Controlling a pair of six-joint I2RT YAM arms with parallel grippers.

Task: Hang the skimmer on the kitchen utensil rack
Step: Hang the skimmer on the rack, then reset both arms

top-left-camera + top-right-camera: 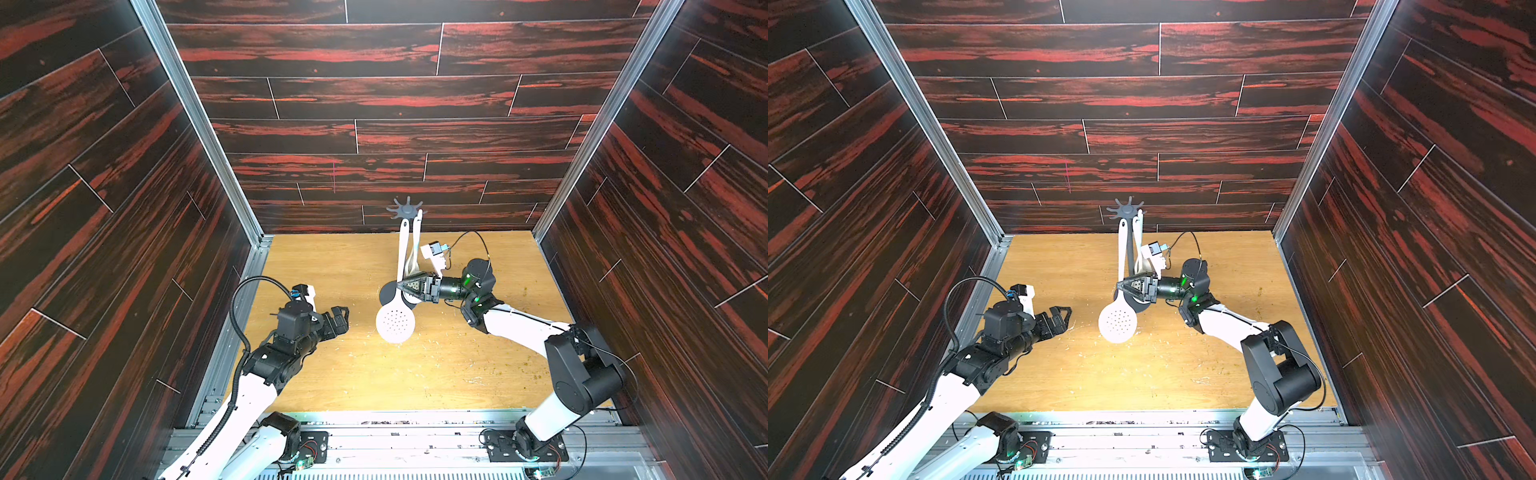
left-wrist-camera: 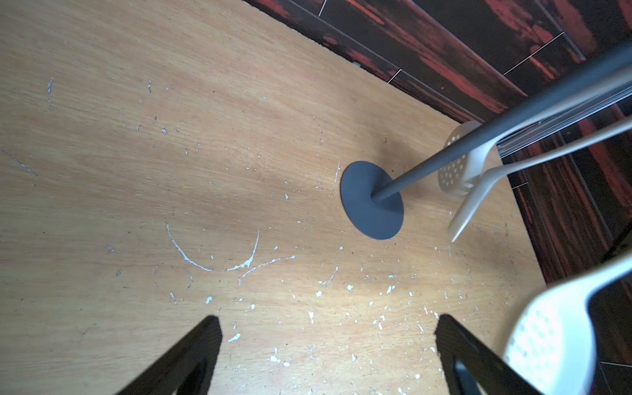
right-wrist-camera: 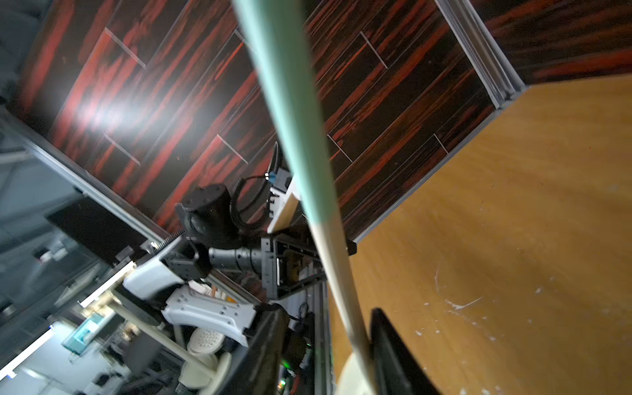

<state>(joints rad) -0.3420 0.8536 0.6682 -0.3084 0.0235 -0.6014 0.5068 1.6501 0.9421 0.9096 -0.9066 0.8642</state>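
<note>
Hung it is — the skimmer (image 1: 395,322) (image 1: 1118,322) is seen suspended by its handle end from the star crown of the kitchen utensil rack (image 1: 404,209) (image 1: 1125,209) at the far middle of the table (image 1: 332,257), its perforated head dangling just near of the round base. The right gripper (image 1: 401,286) (image 1: 1120,286) is set around the lower handle with jaws parted, a gap being shown on one side in the right wrist view. The left gripper (image 1: 340,318) (image 2: 326,318) is held spread wide, low and left of the head.

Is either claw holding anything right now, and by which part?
Nothing looks clamped: right claw straddles the skimmer handle just above the bowl, jaws apart; left claw open, empty.
</note>
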